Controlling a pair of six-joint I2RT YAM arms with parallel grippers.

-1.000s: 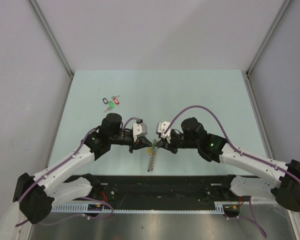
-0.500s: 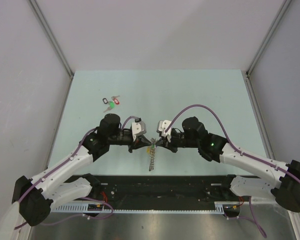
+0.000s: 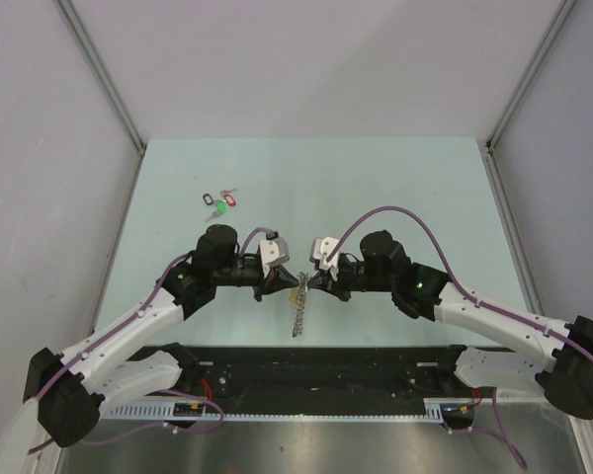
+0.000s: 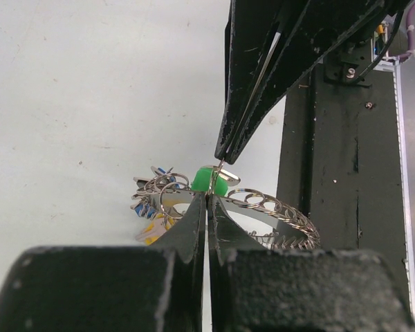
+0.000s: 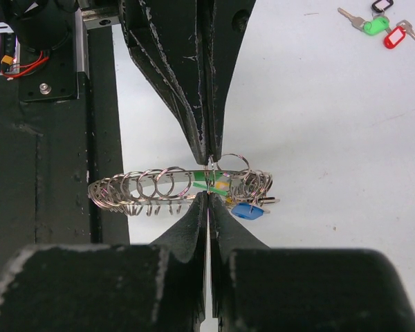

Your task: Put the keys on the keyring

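At the upper left of the table in the overhead view, you have a bunch of three keys (image 3: 220, 202), well apart from the arms. Just left of centre, your left gripper (image 3: 287, 286) is pinched fully closed on the keyring (image 3: 298, 314), which hangs edge-on between both grippers. The green-tagged key (image 4: 209, 180) and blue-tagged key (image 5: 246, 210) sit against the ring by the fingertips. Your right gripper (image 3: 312, 283) is likewise clamped tight on its wire.
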